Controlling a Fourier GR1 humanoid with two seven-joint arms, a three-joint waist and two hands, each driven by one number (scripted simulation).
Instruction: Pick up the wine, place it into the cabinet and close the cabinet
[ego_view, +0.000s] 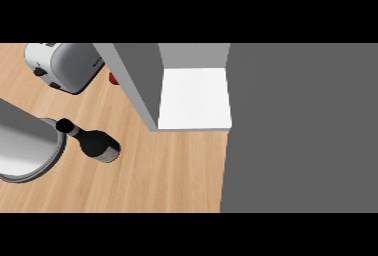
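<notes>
Fingers unseen, state unknowable, wine bottle (97, 143) on wooden counter (162, 175), open cabinet (193, 97), toaster (65, 65)

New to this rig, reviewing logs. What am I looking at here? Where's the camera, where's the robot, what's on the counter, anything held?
There is one picture, taken from the robot's head and looking steeply down at a wooden kitchen counter. The robot is a humanoid with two arms, but neither robot hand shows in this view, so nothing can be seen being held.

On the counter, a dark wine bottle stands left of centre; from above you see its cap and shoulders. Left of it is a large round grey metal object, possibly a pot or a lid; I cannot tell which. A silver toaster sits at the upper left, with a small red thing half hidden beside it.

The grey cabinet is open, showing its white shelf. The big grey panel on the right looks like its open door.
</notes>
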